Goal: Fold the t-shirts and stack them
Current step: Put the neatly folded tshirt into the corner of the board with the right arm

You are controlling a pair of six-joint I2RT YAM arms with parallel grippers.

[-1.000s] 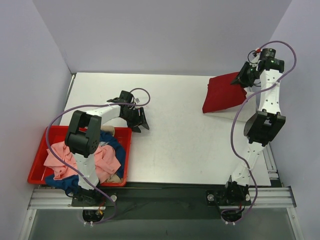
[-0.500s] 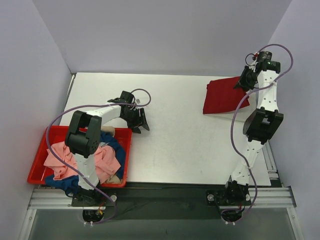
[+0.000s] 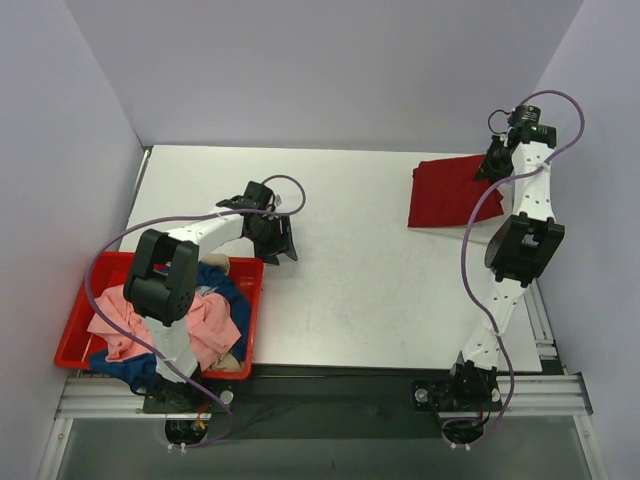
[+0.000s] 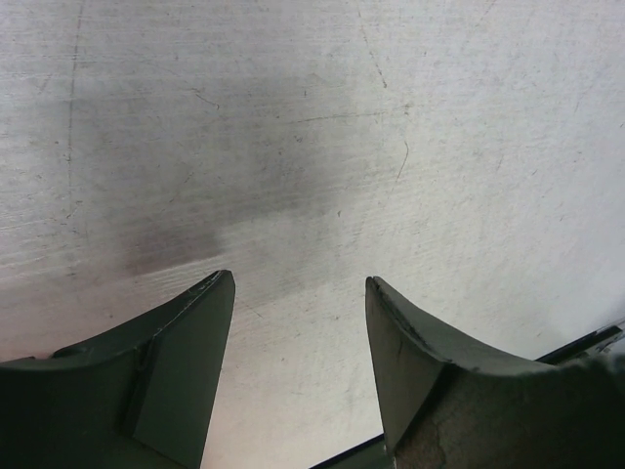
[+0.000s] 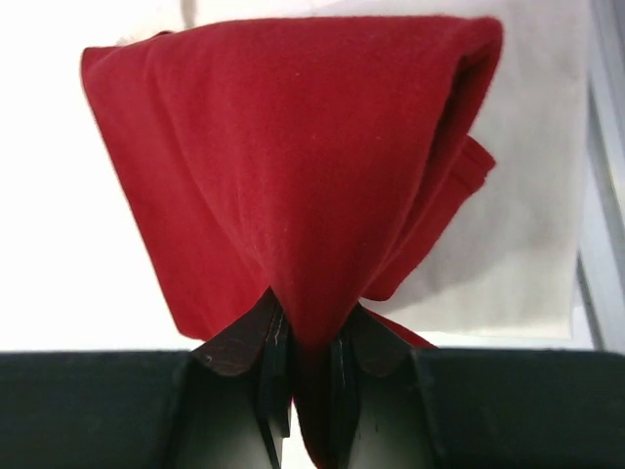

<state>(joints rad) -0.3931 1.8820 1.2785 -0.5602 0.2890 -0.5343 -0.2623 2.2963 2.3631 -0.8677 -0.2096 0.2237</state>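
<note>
Top: the folded dark red cloth t-shirt (image 3: 448, 192) is lying at the far right corner of the worktop (image 3: 350, 300); pink and blue cloth t-shirts (image 3: 205, 318) are lying heaped in the red plastic bin (image 3: 74, 335) at the near left corner. Left wrist: the left gripper (image 4: 300, 285) is hovering, jaws apart, over bare worktop. Right wrist: the right gripper (image 5: 311, 311) is clamping the red shirt's edge.

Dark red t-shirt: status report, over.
Right gripper shut on dark red t-shirt, which is folded and lies atop white t-shirt. Left gripper open, empty, over table. Nothing obstructing the stack.
</note>
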